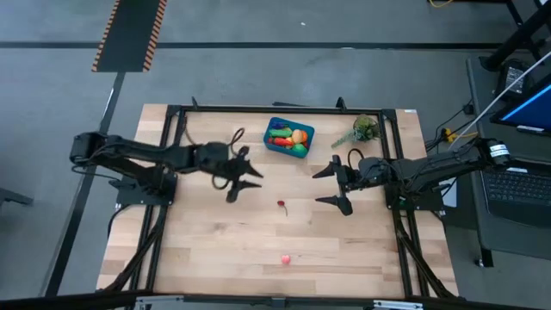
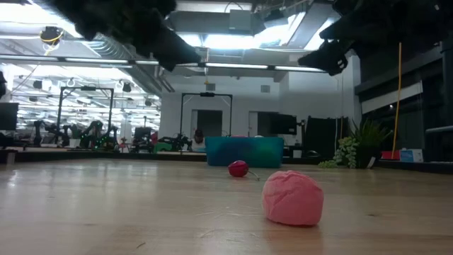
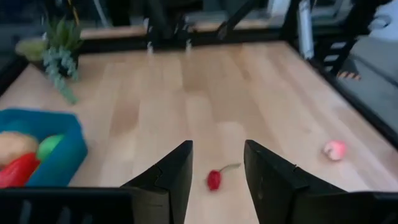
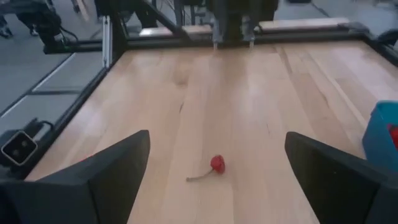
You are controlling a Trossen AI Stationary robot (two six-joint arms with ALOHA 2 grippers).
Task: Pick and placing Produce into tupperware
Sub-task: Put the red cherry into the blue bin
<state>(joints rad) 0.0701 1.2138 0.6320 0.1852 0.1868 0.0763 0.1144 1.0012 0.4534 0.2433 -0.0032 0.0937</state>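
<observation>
— Where's the next piece?

— I see the red cherry (image 1: 281,205) mid-table between both arms, stem pointing right. My left gripper (image 1: 242,183) hangs narrowly open; my right gripper (image 1: 336,186), spread wide, looks slightly nearer.

— Obstacles?

— None. Pink ball (image 1: 285,258) lies nearer; the tupperware (image 1: 274,126) farther back.

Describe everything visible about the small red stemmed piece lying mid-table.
The small red piece is round and glossy, plastic-looking, with a thin stem, perhaps a cherry or radish. It lies alone on the bare wooden table, touching nothing else, between the open left pincer and open right pincer, short of the teal tub.
</observation>
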